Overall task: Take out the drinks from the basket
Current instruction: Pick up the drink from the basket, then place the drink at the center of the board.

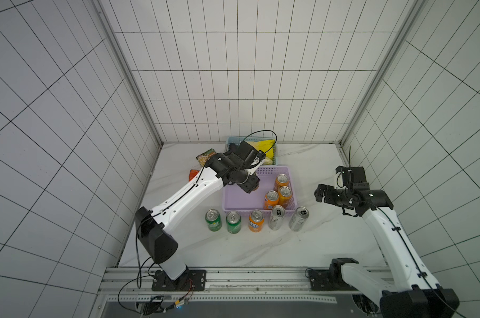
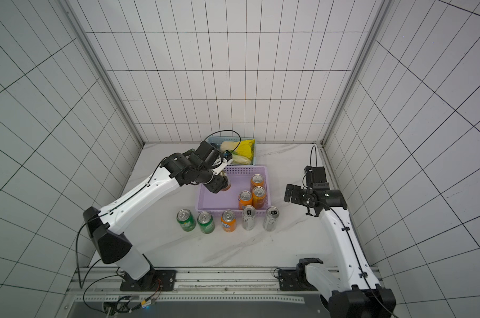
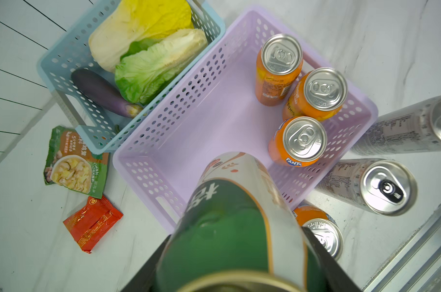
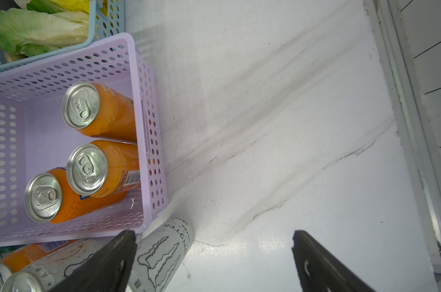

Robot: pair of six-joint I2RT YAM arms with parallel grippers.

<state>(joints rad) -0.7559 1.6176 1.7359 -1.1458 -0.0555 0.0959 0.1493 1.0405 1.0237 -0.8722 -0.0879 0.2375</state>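
Left wrist view: jaws clamp a dark green can (image 3: 227, 227) above the lilac basket (image 3: 209, 121), where three orange cans (image 3: 300, 141) stand. Right wrist view: the right gripper (image 4: 211, 252) gapes empty over the table (image 4: 264, 126), near a Monster can (image 4: 161, 255). In both top views, the left gripper (image 1: 250, 187) hangs over the basket; five cans (image 1: 256, 220) line the table before it.

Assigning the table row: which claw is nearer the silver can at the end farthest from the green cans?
Right. The right claw, open, hangs close beside the silver can; the left claw is over the basket, holding the dark green can.
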